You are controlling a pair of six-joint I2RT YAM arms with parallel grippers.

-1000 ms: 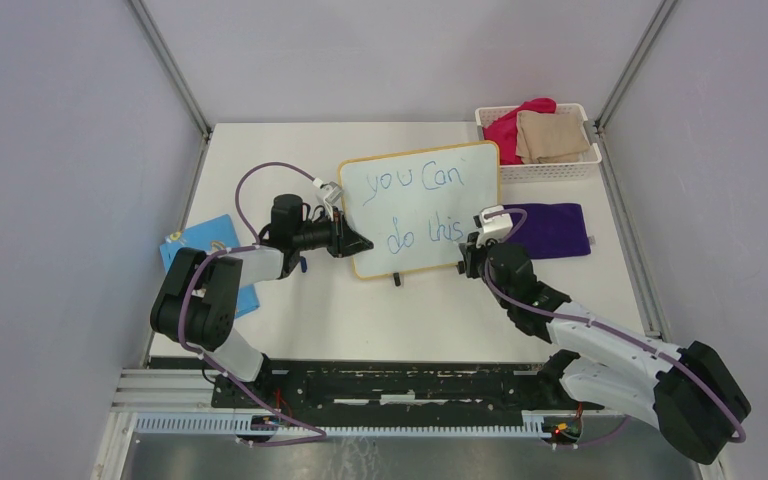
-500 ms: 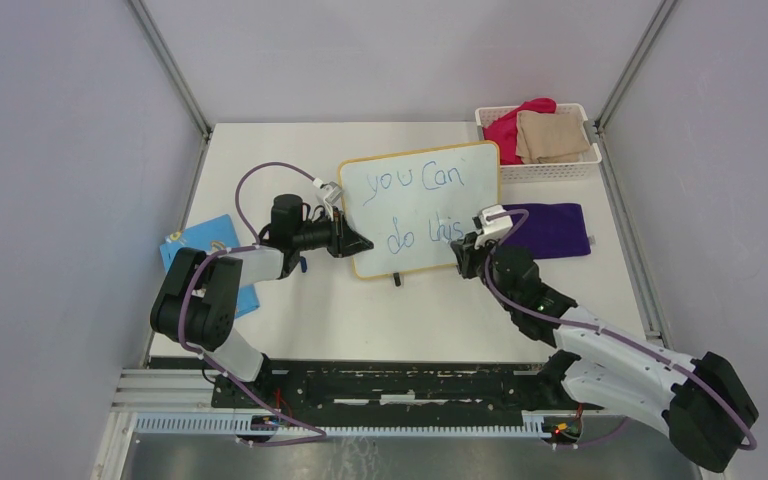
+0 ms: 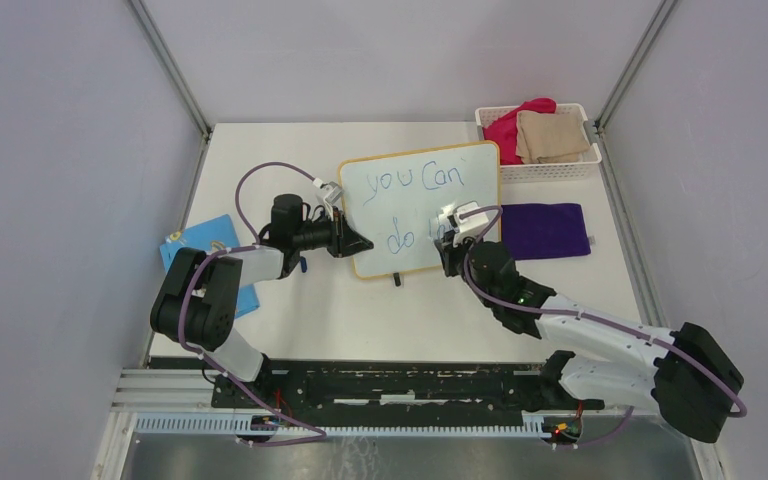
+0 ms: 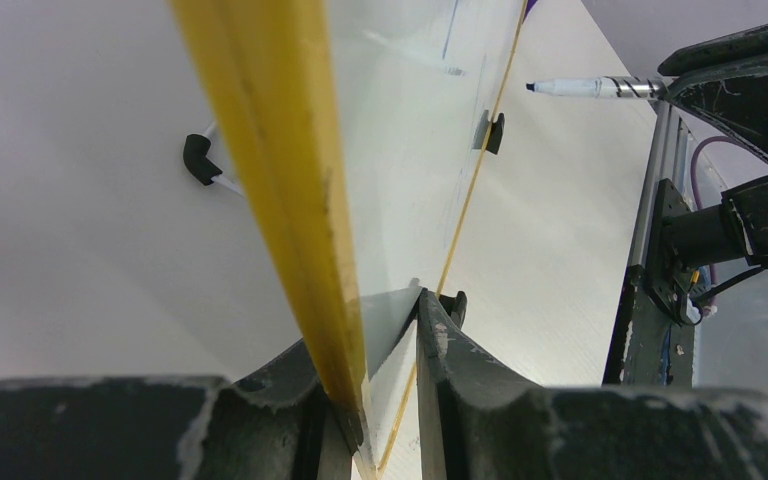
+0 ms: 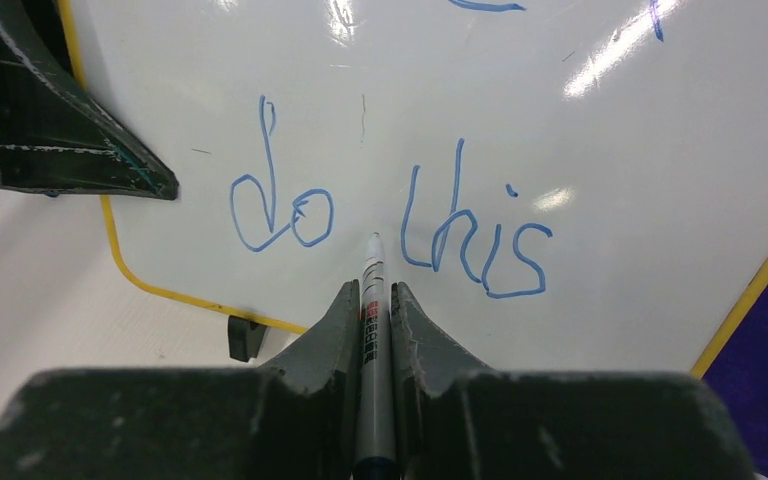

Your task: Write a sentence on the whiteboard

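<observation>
clamping the marker between its two fingers, the right gripper is closed on the barrel. the pen lies lengthwise in the gap and its tip projects just past the fingertips. directly ahead of that tip is the glossy face of the whiteboard. the tip points at the blank gap in the lower line of the sentence: "do" sits just left of the tip and "this" just right of it, both in thin blue strokes. the upper line, "you can", lies further ahead of the gripper, toward the board's top edge. whether the tip touches the surface cannot be determined from these views.

the left gripper is closed on the whiteboard's side edge. one finger bears on the back and the other on the written face, with the yellow rim running away from the fingertips. in the left wrist view the board is seen edge-on, and the marker appears far ahead and to the right. black feet project from both sides of the lower edge onto the table.

to the right of the right gripper, just beside the board, a purple cloth lies flat. beyond the cloth stands a white basket holding pink and beige fabric. a blue card lies behind the left gripper, beside that arm.
</observation>
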